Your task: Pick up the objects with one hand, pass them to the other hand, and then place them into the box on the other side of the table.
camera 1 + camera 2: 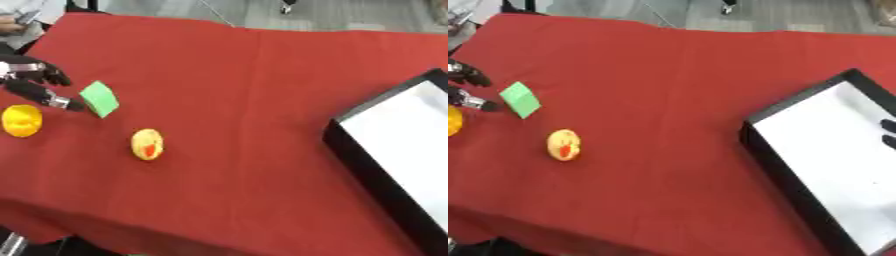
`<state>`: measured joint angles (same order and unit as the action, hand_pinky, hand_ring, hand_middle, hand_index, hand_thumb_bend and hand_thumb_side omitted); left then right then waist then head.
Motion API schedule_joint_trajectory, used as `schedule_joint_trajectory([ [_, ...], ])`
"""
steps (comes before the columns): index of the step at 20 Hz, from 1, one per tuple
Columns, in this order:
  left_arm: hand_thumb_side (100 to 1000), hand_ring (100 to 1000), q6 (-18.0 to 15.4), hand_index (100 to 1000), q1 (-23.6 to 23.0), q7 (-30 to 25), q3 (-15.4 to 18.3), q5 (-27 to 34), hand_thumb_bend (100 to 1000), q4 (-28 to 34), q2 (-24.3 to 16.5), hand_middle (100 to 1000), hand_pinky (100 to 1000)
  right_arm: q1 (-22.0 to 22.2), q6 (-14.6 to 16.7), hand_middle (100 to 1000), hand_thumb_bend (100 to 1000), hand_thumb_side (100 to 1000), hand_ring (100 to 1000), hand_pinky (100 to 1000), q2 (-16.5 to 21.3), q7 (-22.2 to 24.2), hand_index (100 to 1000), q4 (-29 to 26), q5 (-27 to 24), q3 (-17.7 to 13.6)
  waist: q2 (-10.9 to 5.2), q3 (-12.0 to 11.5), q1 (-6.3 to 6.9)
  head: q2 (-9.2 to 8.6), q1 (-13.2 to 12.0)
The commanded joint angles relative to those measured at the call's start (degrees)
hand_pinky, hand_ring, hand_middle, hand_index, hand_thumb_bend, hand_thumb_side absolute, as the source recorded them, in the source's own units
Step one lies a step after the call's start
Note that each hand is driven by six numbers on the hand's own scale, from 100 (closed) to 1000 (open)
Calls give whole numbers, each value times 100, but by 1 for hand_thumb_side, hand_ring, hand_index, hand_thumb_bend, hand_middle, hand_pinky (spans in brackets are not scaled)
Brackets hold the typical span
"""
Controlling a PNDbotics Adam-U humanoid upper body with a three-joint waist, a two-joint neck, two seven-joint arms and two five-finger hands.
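The left robot hand [35,82] reaches the green block [100,98], fingers part-curled beside it, nothing gripped yet. Pickup is starting. Next, I judge, close on it and lift toward the right robot hand [888,134], whose state I cannot tell.

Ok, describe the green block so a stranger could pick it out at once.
Start at the red tablecloth and go to its left side, by the robot's left hand. The green block sits at its fingertips, flat-sided and the only green thing, unlike the two rounded yellow toys nearby.

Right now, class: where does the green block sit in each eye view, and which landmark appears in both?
Left eye view: green block far left, above middle, at the left hand fingertips.
Right eye view: green block nearer the left edge, same height.
Shared landmark: the yellow toy lies just below and right of it.
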<state>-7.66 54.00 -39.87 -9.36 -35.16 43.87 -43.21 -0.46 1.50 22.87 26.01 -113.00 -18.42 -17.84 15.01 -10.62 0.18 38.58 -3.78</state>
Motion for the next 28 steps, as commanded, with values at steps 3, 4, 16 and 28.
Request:
schedule_joint_trajectory([
  [3,674,923,116,839,267,34,73,-203,791,-181,-64,814,970,-23,-23,1000,100,756,1000,1000,49,25,1000,-43,64,-1,13,8,105,-27,19],
  [4,681,923,103,839,293,5,80,-216,794,-202,-52,814,972,-22,-28,1000,100,756,1000,1000,48,28,1000,-38,73,0,12,4,110,-24,23],
  [16,705,926,80,839,455,-201,114,-180,804,-366,70,810,976,-21,-83,1000,100,760,1000,1000,27,28,1000,-8,107,7,-4,18,147,-1,-3],
  [28,678,927,425,835,564,394,174,-727,771,-574,360,811,969,-40,-136,1000,100,772,1000,1000,-42,57,1000,18,213,0,55,64,168,-22,-62],
])
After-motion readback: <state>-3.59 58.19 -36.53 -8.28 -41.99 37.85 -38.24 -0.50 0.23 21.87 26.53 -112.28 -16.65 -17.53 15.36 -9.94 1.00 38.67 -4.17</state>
